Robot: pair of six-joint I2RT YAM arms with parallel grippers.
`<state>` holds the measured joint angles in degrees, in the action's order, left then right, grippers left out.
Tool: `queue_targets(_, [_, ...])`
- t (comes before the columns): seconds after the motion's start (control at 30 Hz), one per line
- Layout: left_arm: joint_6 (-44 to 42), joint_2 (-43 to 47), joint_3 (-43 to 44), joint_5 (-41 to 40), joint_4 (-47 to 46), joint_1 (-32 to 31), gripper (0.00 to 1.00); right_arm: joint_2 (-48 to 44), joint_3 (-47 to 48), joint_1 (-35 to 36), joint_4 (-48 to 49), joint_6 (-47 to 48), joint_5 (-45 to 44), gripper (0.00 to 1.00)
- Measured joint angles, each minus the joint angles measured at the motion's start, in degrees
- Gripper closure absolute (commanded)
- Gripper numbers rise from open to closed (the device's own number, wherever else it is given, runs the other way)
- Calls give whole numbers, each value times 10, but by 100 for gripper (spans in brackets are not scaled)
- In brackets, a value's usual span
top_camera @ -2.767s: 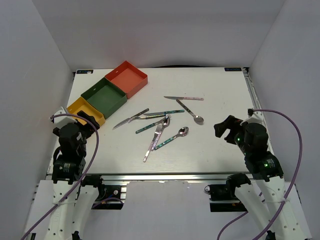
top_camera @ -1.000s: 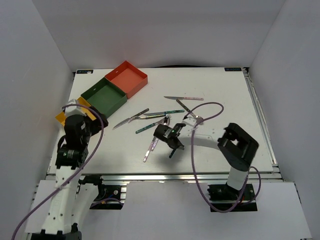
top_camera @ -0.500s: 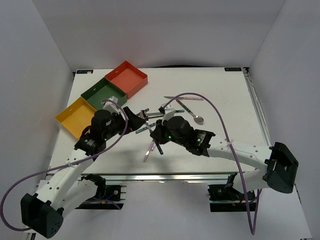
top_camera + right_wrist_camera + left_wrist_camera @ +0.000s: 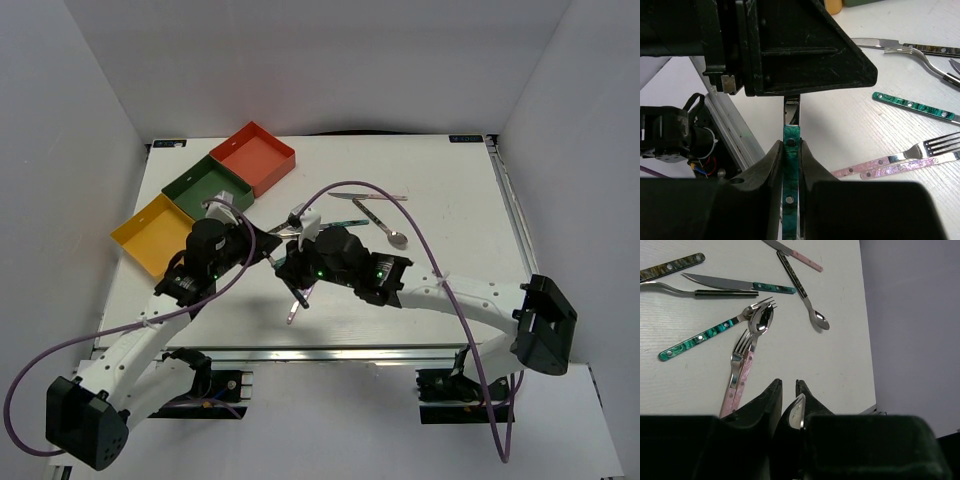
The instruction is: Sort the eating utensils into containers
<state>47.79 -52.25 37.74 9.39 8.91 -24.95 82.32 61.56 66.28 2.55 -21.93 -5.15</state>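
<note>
A spoon with a teal-green handle [image 4: 791, 167] hangs in the air between both arms over the table's middle. My right gripper [image 4: 790, 147] is shut on its handle. The spoon's shiny bowl [image 4: 798, 411] sits between the fingers of my left gripper [image 4: 788, 385], which is shut on it. In the top view the left gripper [image 4: 266, 246] and right gripper [image 4: 291, 268] meet tip to tip. Other utensils lie on the table: a teal-handled fork [image 4: 700, 337], a teal-handled knife [image 4: 735, 285] and two pink-handled pieces [image 4: 742, 372]. The red-orange [image 4: 255, 155], dark green [image 4: 205, 188] and yellow [image 4: 150, 235] containers stand at the back left.
A dark-handled spoon [image 4: 385, 228] and a pink-handled knife [image 4: 385, 197] lie behind the right arm. A pink handle [image 4: 294, 310] pokes out below the right gripper. The table's front rail [image 4: 330, 350] runs just behind the arm bases.
The left gripper, wide open a second ago, has reached in and closed on the spoon's bowl. The right arm has carried the spoon left to meet it.
</note>
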Motion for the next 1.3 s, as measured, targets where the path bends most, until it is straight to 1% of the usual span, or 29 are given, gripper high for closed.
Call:
queue_targets(0.03, [2,0,0,-7,-1,0,100,1,1,-3,0,0,2,76])
queue_targets(0.07, [4,0,0,-16,3,0,100,2,1,-8,0,-1,5,40])
queue_targets(0.1, [6,0,2,-26,9,-1,100,2,1,-11,0,-6,8,29])
queue_targets(0.17, [6,0,16,-66,47,0,100,1,1,-26,0,-10,10,11])
queue_targets(0.27, [9,-4,57,-121,110,29,100,-7,-6,-66,-3,-19,9,11])
queue_targets(0.33, [8,-13,99,-149,152,78,100,-32,-27,-112,-23,-33,0,11])
queue_targets(0.43, [-4,-44,178,-214,208,177,100,-77,-57,-165,-54,-46,-20,11])
queue_targets(0.53, [-30,-103,252,-283,240,265,100,-127,-86,-191,-83,-48,-34,11])
queue_targets(0.6, [-46,-153,287,-323,242,310,100,-155,-100,-193,-93,-46,-37,11])
queue_targets(0.7, [-57,-232,315,-354,243,359,100,-185,-119,-194,-102,-42,-37,11])
queue_targets(0.8, [-56,-303,331,-374,251,380,100,-198,-127,-194,-116,-32,-33,11])
queue_targets(0.93, [-39,-373,360,-393,261,386,100,-210,-138,-196,-125,-21,-22,11])
queue_targets(1.13, [-1,-391,357,-422,264,393,100,-234,-162,-197,-132,-16,-16,11])
queue_targets(1.3, [14,-401,348,-422,246,422,100,-235,-164,-197,-132,-16,-8,11])
